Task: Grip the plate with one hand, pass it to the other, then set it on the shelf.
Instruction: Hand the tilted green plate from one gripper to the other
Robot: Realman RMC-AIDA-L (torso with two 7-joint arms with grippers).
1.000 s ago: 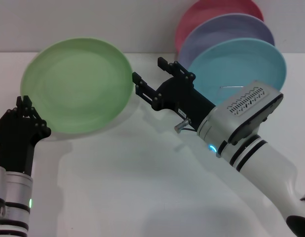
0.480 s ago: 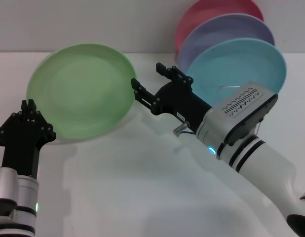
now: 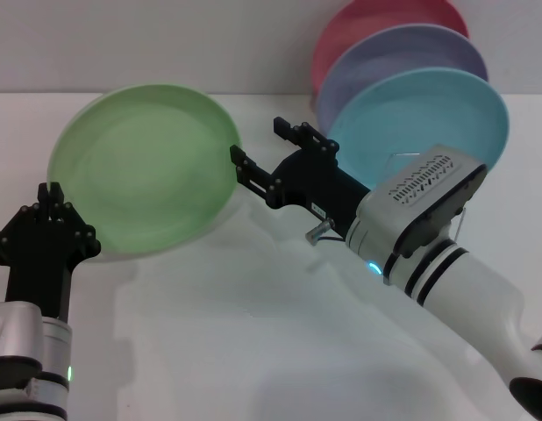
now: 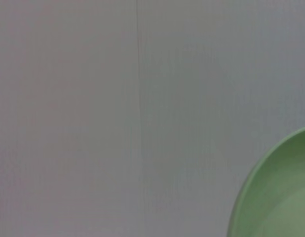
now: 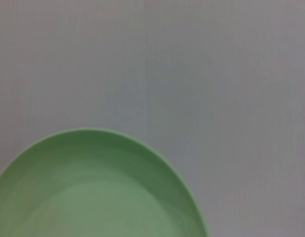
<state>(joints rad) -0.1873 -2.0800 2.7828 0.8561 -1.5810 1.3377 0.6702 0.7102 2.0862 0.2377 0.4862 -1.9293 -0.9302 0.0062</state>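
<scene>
Four plates are in sight: one light green plate (image 3: 144, 167) at the left, and three standing together at the far right, a turquoise plate (image 3: 429, 114), a lavender plate (image 3: 402, 53) and a pink plate (image 3: 376, 17). There is one wire rack (image 3: 420, 158), two grippers and one white table (image 3: 253, 333).

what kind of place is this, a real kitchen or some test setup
Most likely a lab test bench, not a kitchen: a bare white table against a plain wall, two robot arms passing a light green plate, and turquoise, lavender and pink plates standing in a wire dish rack.
</scene>
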